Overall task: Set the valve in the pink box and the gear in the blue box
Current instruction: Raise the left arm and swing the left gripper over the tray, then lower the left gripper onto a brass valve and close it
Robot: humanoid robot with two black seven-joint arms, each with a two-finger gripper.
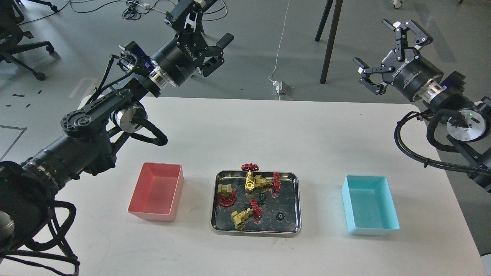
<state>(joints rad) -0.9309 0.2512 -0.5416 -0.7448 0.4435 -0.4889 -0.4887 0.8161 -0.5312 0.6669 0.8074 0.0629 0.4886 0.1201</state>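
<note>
Several brass valves with dark red handwheels lie in a shiny steel tray [255,231] at the table's middle front. One valve [250,183] stands with its wheel up at the tray's far edge, and another valve [242,216] lies near the front. Small black gears sit among them, one gear [280,216] at the front right and one gear [262,197] in the middle. The pink box [157,193] is left of the tray and the blue box [369,205] is right of it; I see nothing in either. My left gripper [205,25] and right gripper [374,44] hang open beyond the table's far edge, holding nothing.
The white table [245,130] ends close to the blue box on the right. My left arm's elbow [126,115] hangs over the table's far left corner. On the floor beyond are cables, a power strip [280,87], black stand legs [332,38] and an office chair [15,42].
</note>
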